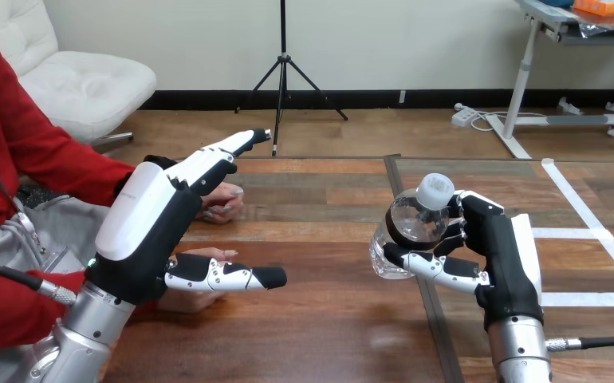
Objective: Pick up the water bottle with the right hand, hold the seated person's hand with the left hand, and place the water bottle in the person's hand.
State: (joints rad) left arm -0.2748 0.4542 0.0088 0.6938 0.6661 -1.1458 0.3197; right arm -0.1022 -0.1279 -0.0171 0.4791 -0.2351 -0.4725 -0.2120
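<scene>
My right hand [491, 251] is at the right of the table, its fingers and thumb curled round a clear water bottle [403, 231] with a white cap, held tilted above the wood. My left hand [156, 219] is raised at the left with its fingers straight and its thumb stretched out to the right. Two hands of the person show just behind it: one [226, 199] beyond my fingers, the other [200, 297] lying on the table under my thumb. My left hand partly hides both, and I cannot tell whether it touches them.
The wooden table [328, 319] has a dark seam running front to back under the bottle. White tape lines [583, 235] mark out squares at the far right. The person's red sleeve [1, 311] lies along the left edge.
</scene>
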